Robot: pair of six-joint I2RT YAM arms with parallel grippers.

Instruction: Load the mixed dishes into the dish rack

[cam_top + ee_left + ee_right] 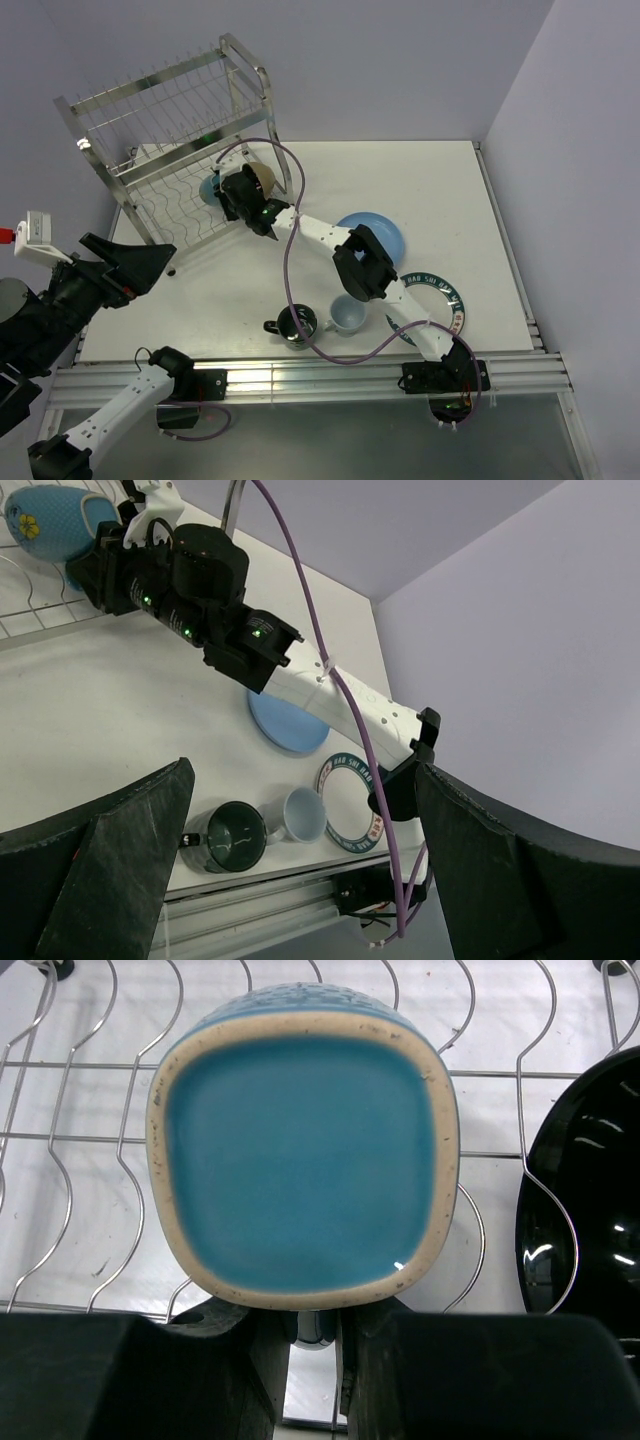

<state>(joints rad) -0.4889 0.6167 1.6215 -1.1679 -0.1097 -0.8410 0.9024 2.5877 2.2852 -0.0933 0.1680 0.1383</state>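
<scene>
on my far left the left gripper (pixel 140 262) hangs off the table's (pixel 440 190) near-left corner with its fingers spread wide and nothing between them. behind it stands the dish rack (pixel 170 100), upper tier bare. the right gripper (pixel 312 1360) reaches in over the wavy lower shelf with its jaws drawn narrow on the underside of the blue mug (pixel 300 1150), which lies on its side with its base facing the wrist camera (what part it pinches is hidden from me). just right of the mug, the black-and-tan bowl (pixel 585 1190) rests on the same shelf. out on the table near the front edge sit the dark mug (pixel 297 325) and the pale cup (pixel 347 316), side by side. further right the light-blue plate (pixel 385 232) and the white plate with dark lettered rim (pixel 445 300) lie flat, both partly under the right arm.
</scene>
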